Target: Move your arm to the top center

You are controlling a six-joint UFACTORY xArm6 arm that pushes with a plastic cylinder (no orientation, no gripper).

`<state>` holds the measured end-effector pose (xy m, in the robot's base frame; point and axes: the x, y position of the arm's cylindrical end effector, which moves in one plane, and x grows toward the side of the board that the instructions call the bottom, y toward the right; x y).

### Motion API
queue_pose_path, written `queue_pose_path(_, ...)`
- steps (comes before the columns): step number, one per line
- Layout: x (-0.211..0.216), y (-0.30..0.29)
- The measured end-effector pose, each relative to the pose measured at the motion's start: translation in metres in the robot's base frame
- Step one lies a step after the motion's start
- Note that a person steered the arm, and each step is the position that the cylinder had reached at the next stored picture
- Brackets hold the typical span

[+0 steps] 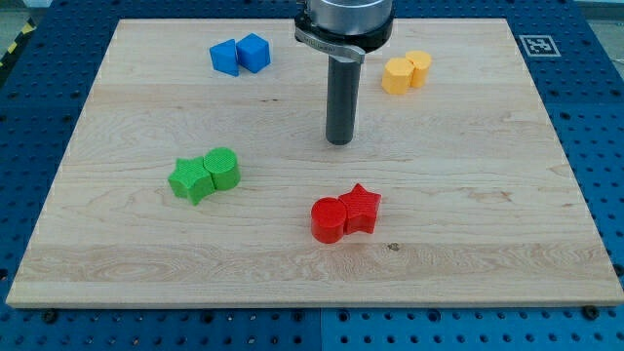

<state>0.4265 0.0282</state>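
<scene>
My tip [339, 141] rests on the wooden board [468, 224], a little above its middle and slightly toward the view's right. The dark rod rises from it to the arm's grey flange at the view's top centre. Two blue blocks [240, 55] touch each other at the upper left of my tip. Two yellow blocks [406, 72] touch at its upper right. A green star and a green cylinder [204, 175] sit side by side to its lower left. A red cylinder and a red star [345, 214] sit together right below it. My tip touches no block.
The board lies on a blue perforated table [595, 146]. A black-and-white marker tag [537, 45] sits beyond the board's upper right corner. Yellow-black tape [12, 49] shows at the view's upper left edge.
</scene>
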Motion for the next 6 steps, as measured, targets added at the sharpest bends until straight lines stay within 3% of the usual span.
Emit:
queue_pose_path(3, -0.008, -0.003)
queue_pose_path(6, -0.089, -0.027)
